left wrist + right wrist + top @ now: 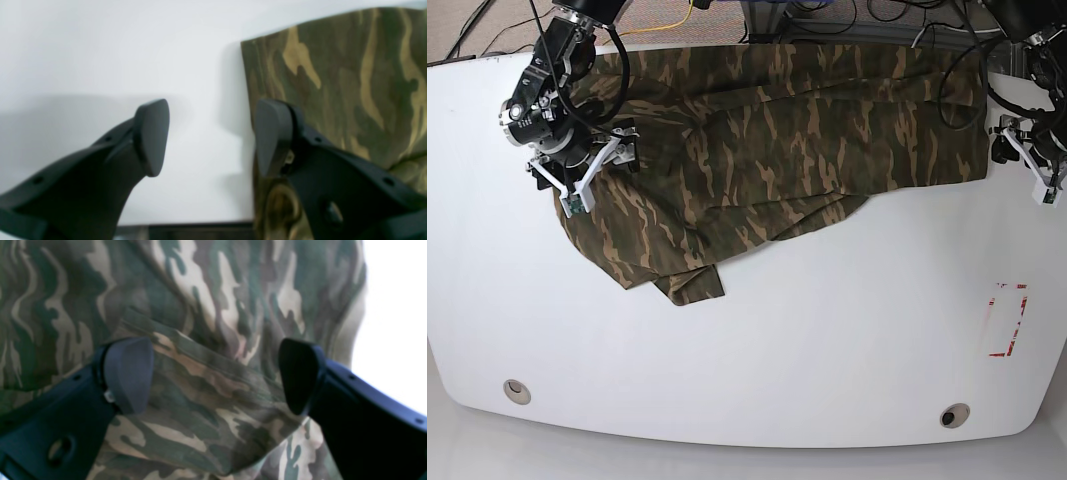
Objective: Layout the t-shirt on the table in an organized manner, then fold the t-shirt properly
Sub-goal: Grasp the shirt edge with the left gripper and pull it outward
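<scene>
The camouflage t-shirt (787, 140) lies spread across the far half of the white table (777, 350), with a bunched, folded part hanging toward the front left (677, 270). My right gripper (217, 376) is open just above the shirt's left part, a stitched hem (206, 366) running between its fingers; in the base view this gripper (587, 170) sits at the left. My left gripper (211, 136) is open at the shirt's right edge (333, 76), one finger (151, 136) over bare table and the other over cloth. In the base view it (1027, 165) stands at the right.
A red tape outline (1007, 320) marks the table's right side. Two round grommet holes (517, 391) (954, 414) sit near the front edge. Cables (827, 20) run behind the table's far edge. The table's edge (183, 230) shows as a dark strip low in the left wrist view.
</scene>
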